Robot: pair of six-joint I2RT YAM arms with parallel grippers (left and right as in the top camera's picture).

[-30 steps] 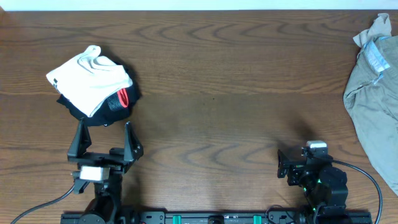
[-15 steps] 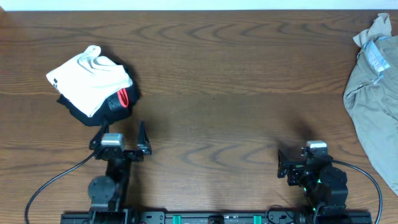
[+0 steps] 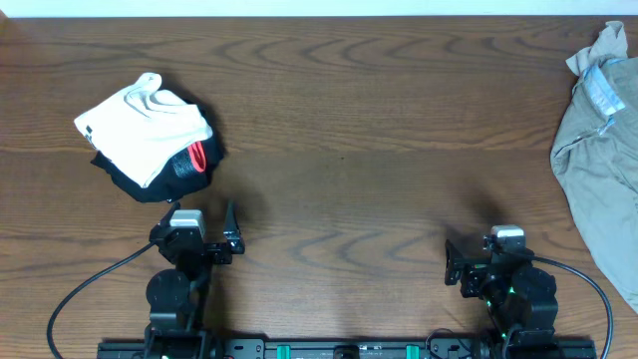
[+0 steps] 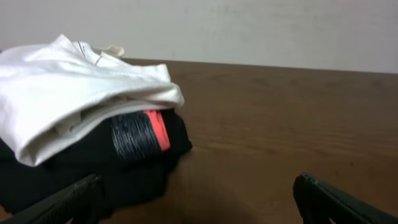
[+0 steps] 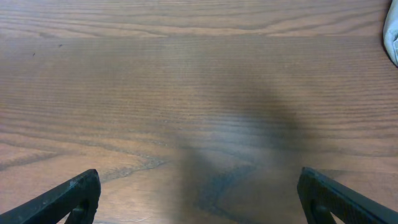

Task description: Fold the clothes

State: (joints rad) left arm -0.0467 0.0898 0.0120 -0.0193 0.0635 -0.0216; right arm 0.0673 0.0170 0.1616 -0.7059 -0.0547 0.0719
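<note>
The clothes lie in two places. A folded white T-shirt rests on a folded black garment with a grey-and-red band, at the left of the table. A crumpled khaki garment lies at the right edge. My left gripper sits just in front of the stack, open and empty, apart from the cloth. Near the front right, my right gripper is open over bare wood.
The wooden table runs to a white wall at the back. A pale sliver of cloth shows at the top right of the right wrist view. Cables and the arm bases line the front edge.
The left arm has come down lower in front of the stack and shifted slightly to the right, its jaws still wide. The right arm and the garments have not moved.
</note>
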